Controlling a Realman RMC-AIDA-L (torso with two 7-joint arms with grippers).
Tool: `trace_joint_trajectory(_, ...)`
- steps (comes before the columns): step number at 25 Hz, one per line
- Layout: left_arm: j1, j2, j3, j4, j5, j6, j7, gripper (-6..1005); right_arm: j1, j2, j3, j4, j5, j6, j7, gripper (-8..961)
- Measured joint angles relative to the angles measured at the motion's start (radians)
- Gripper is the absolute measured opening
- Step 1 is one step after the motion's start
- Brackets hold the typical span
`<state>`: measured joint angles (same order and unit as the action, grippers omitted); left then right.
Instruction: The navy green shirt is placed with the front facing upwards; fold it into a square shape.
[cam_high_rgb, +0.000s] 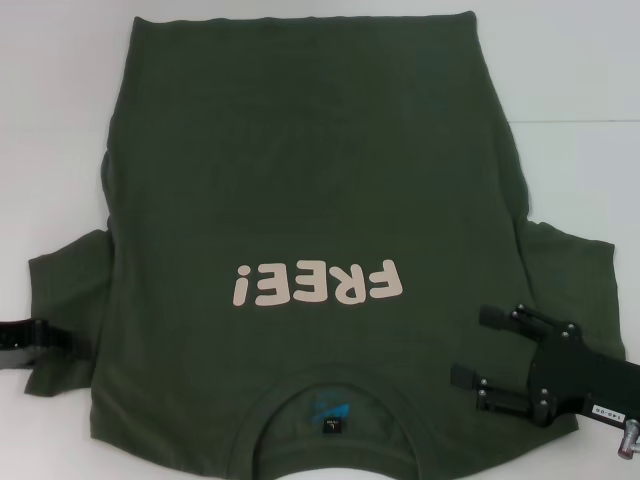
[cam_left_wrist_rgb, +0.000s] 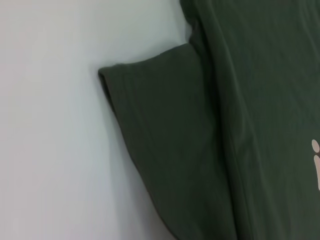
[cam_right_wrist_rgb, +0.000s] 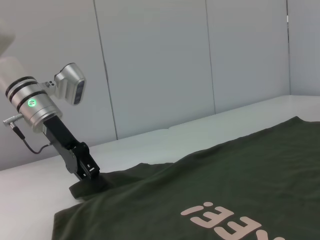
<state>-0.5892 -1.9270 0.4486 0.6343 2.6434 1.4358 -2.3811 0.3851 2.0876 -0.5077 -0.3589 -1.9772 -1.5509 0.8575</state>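
Right gripper (cam_high_rgb: 478, 348) open, left gripper (cam_right_wrist_rgb: 89, 172) on sleeve (cam_left_wrist_rgb: 165, 135)

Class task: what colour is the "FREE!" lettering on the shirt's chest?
Pale pinkish lettering on the dark olive-green shirt; clearest in the head view.

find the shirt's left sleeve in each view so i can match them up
Head view: left sleeve sticks out at the picture's left edge, left hand at its hem.
Left wrist view: it fills the centre.
Right wrist view: far corner, under the left hand.
Shared landmark: the FREE! lettering.
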Motion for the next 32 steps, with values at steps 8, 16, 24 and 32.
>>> trace_joint_trajectory(8, -0.004, 0.0, -0.006, 0.002, -0.005, -0.012, 0.006, 196, 0.0, 0.0, 0.0, 0.0, 0.0, 0.001, 0.0, 896)
trace_joint_trajectory(16, -0.01, -0.002, 0.001, 0.005, -0.003, -0.012, 0.01, 119, 0.0, -0.001, 0.0, 0.0, 0.0, 0.001, 0.0, 895)
trace_joint_trajectory(24, -0.007, 0.001, -0.023, 0.014, -0.009, -0.017, 0.012, 86, 0.001, -0.002, 0.0, -0.002, 0.0, 0.002, 0.0, 895)
trace_joint_trajectory(32, -0.007, 0.003, -0.023, 0.02, -0.021, -0.004, 0.024, 56, 0.003, -0.001, 0.0, -0.002, 0.0, 0.002, 0.0, 894)
